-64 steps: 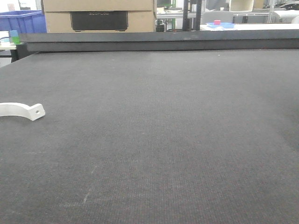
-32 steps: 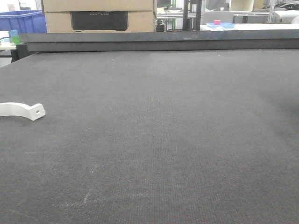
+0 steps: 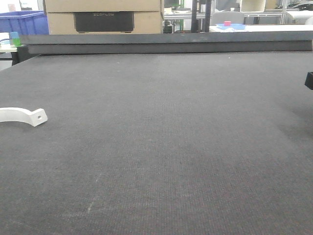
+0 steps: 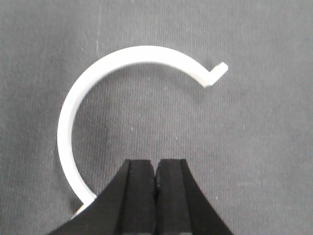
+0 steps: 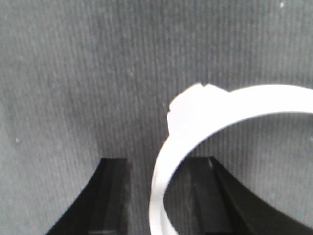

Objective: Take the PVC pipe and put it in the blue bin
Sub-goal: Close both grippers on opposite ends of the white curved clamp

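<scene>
The PVC pipe [image 3: 24, 116], a white curved piece with a holed tab, lies on the dark mat at the far left of the front view. In the left wrist view a white C-shaped piece [image 4: 98, 66] lies flat just ahead of my left gripper [image 4: 155, 166], which is shut and empty. The lower end of the arc runs under the left finger. In the right wrist view a white curved piece [image 5: 195, 110] rises between the spread jaws of my right gripper [image 5: 161, 166], with a gap on each side. A blue bin [image 3: 22, 22] stands far back left, beyond the table.
The dark mat [image 3: 161, 147] covers the table, with a raised dark rail [image 3: 166, 43] along the far edge. Cardboard boxes [image 3: 102, 17] stand behind it. A black part of the right arm [image 3: 309, 80] shows at the right edge.
A black part of the right arm has come into the front view at the right edge. The white piece at the left has not moved.
</scene>
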{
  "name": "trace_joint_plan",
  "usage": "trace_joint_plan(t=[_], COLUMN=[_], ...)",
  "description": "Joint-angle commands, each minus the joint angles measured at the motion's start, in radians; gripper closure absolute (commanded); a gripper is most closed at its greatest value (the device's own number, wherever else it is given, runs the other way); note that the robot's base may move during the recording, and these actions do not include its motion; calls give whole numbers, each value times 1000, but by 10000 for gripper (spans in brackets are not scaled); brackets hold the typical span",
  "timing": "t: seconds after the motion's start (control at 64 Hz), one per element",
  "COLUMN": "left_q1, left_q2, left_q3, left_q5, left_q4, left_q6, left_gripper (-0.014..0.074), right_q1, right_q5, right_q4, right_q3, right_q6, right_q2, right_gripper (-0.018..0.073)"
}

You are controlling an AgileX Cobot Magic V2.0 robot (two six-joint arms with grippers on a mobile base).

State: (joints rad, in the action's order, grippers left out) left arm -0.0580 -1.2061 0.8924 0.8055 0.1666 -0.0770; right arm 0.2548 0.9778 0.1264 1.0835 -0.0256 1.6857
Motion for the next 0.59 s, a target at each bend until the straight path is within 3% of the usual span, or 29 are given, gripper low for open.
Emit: trace_joint_plan(t=[0.0, 0.203, 0.391, 0.516, 0.578], left_q1=[0, -18, -95, -162, -169], left_q2=[3, 3, 2, -24, -60], left_q3=[-12, -19, -19, 17, 56], left_q5=[10, 20, 87, 179, 209], left_q4=[13, 3, 3, 3, 3], left_q6=[21, 173, 239, 217, 156], left_gripper=[707, 707, 707, 707, 707], right_q1=[0, 0, 0, 0, 0], right_q5=[-29, -35, -24, -26, -17], right_q4=[-2, -2, -2, -2, -2], right_q3=[5, 5, 5, 16, 34], right_q6=[-3, -3, -3, -3, -3], right_q2=[8, 29, 46, 48, 43], right_gripper=[379, 385, 549, 718, 727])
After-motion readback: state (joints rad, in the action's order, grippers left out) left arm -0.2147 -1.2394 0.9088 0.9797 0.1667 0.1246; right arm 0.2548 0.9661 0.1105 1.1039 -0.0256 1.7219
